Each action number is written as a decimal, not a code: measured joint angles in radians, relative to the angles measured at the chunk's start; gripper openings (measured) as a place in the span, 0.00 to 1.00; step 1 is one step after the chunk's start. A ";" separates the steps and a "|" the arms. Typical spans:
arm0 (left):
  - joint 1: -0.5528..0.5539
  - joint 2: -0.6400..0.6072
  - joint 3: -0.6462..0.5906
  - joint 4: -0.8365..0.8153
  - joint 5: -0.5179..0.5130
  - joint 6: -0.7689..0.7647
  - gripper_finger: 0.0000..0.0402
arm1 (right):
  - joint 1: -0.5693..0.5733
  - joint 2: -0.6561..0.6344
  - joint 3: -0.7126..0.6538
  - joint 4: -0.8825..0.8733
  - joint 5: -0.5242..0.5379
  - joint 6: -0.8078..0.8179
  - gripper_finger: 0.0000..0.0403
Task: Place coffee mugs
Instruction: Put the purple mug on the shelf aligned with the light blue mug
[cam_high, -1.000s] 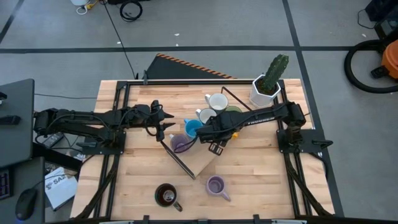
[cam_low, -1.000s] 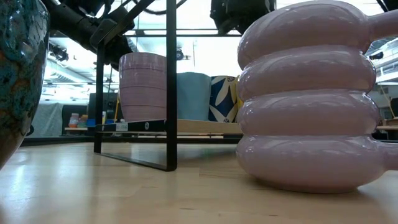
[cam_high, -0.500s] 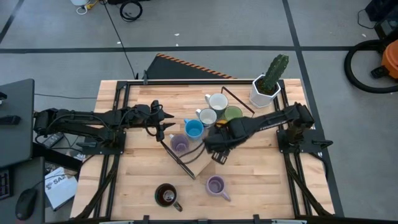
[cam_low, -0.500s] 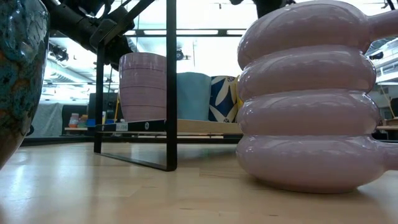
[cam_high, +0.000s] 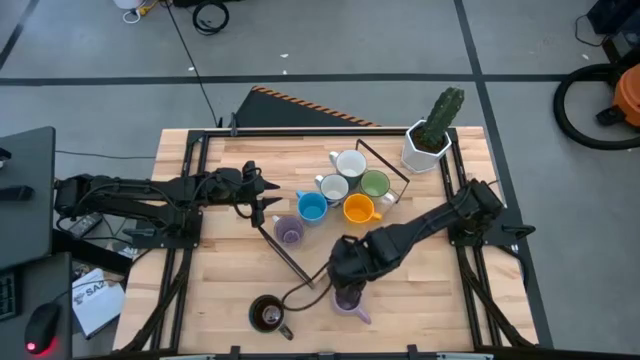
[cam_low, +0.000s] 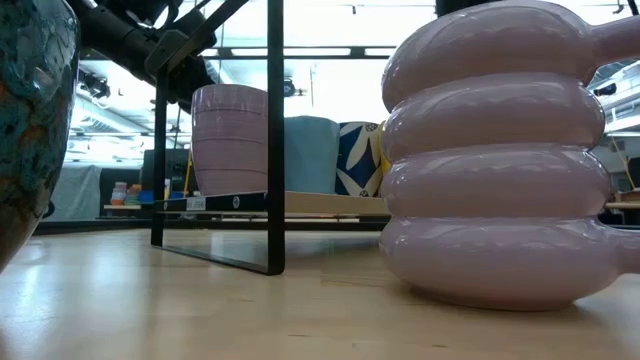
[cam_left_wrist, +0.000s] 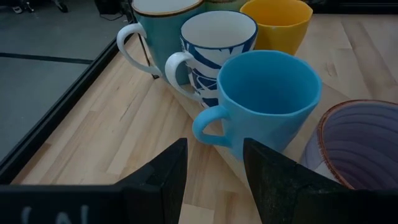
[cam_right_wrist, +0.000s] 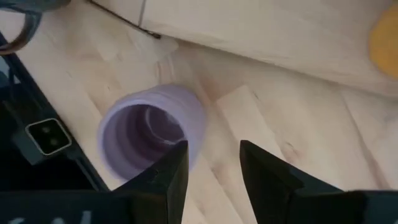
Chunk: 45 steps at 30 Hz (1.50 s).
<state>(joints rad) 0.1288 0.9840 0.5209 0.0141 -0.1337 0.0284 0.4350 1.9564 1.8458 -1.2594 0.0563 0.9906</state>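
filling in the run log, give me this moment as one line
right gripper: open, above loose lilac mug | left gripper: open, by blue mug | orange mug: on rack

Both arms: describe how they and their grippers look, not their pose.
Both are dark, near-black jointed arms built of slim tubular links. The left gripper and the right gripper each end in two flat, matte black wedge-shaped fingers. No coloured markings show on them. Each arm mounts on a black frame at its table edge.
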 joint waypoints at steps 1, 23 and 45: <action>0.000 0.000 0.000 0.004 0.000 0.000 0.40 | 0.007 0.004 0.005 0.003 0.000 0.009 0.36; 0.010 0.000 0.000 0.014 -0.003 -0.014 0.40 | 0.099 0.087 0.199 0.032 0.102 0.081 0.34; 0.010 0.000 0.000 -0.006 -0.003 -0.045 0.40 | 0.183 0.151 0.204 0.055 0.203 -0.112 0.34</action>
<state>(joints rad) 0.1390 0.9844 0.5209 0.0086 -0.1369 -0.0166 0.6176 2.1078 2.0502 -1.2046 0.2591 0.8790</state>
